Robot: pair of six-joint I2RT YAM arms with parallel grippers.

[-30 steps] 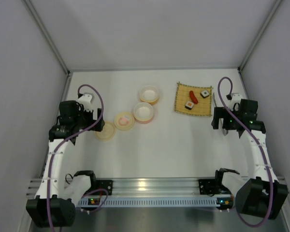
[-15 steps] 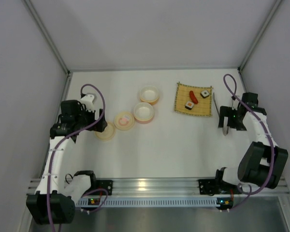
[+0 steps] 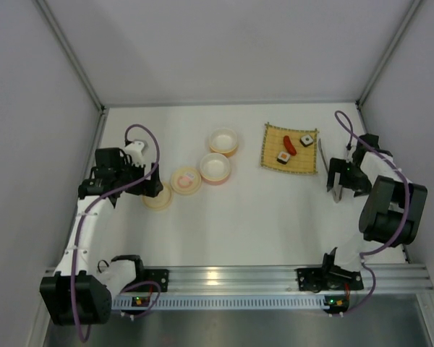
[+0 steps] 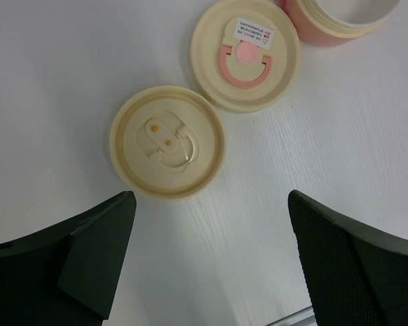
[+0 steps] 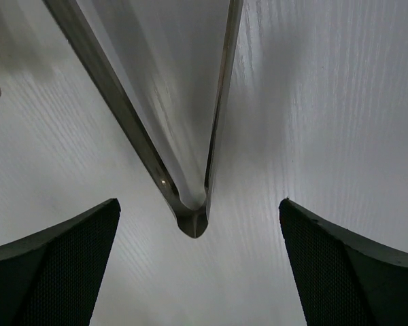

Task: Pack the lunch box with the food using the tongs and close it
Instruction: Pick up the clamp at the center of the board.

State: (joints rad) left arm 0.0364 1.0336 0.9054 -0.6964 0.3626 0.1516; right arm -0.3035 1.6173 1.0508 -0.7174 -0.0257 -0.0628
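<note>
White counter [image 3: 260, 217] with pale walls on three sides fills the top view. At the far right you have the bamboo mat [image 3: 272, 139], which carries the red sausage [image 3: 288, 146] between the near sushi roll [image 3: 283, 157] and the far sushi roll [image 3: 307, 140]. The tongs [image 3: 322, 157] lie on the counter just right of the mat, their long axis running near to far with a slight slant. Your right hand [image 3: 340, 184] hangs over their near end, so this arm is much the closer one. The lunch box sits in pieces left of centre: far yellow-orange bowl [image 3: 223, 142], near pink bowl [image 3: 215, 168], ringed lid [image 3: 186, 180] and plain lid [image 3: 158, 196]. Your left hand [image 3: 145, 184] is beside the plain lid.

From the left wrist, that hand [image 4: 211, 265] is spread wide with nothing between its fingers. The plain lid lies on the counter just ahead, and the ringed lid is close beyond it.

From the right wrist, the tongs' joined end points back at you, centred in the gap, with both arms fanning away toward the far side. Your right hand [image 5: 200, 272] is fully open and grips nothing. I judge that closing here would catch only the hinge, so you probably need to reach further along the arms before you squeeze.
</note>
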